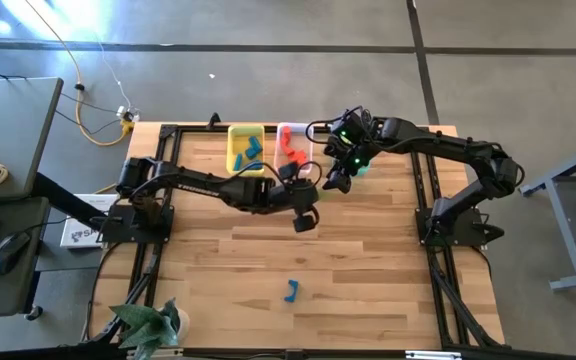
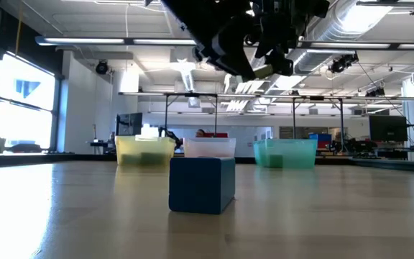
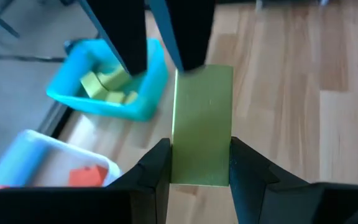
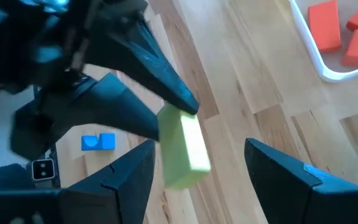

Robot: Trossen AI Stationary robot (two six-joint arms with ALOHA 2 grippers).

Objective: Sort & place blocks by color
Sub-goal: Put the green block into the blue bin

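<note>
My left gripper (image 1: pixel 305 218) hovers over the middle of the table, shut on a yellow-green bar block (image 3: pixel 201 124). My right gripper (image 1: pixel 336 182) hangs open just beyond it, near the teal bin (image 3: pixel 114 81), which holds yellow-green blocks; its fingers stand either side of the held block (image 4: pixel 182 152) in the right wrist view without touching it. One blue block (image 1: pixel 291 291) rests on the table near the front. The yellow bin (image 1: pixel 246 148) holds blue blocks and the clear bin (image 1: pixel 293 148) holds red-orange ones. My left gripper pinches the yellow-green bar between its two fingers, one on each long side near the bar's back end (image 3: pixel 201 171). The fingers slant downward and lie along the bar, which sticks out ahead of them. The bar is lifted clear of the table.
The three bins stand in a row at the table's far edge (image 2: pixel 209 149). The right arm (image 1: pixel 438 150) reaches in over the teal bin. A potted plant (image 1: pixel 148 322) sits at the near left corner. Bare wood lies around the blue block (image 2: pixel 202 185).
</note>
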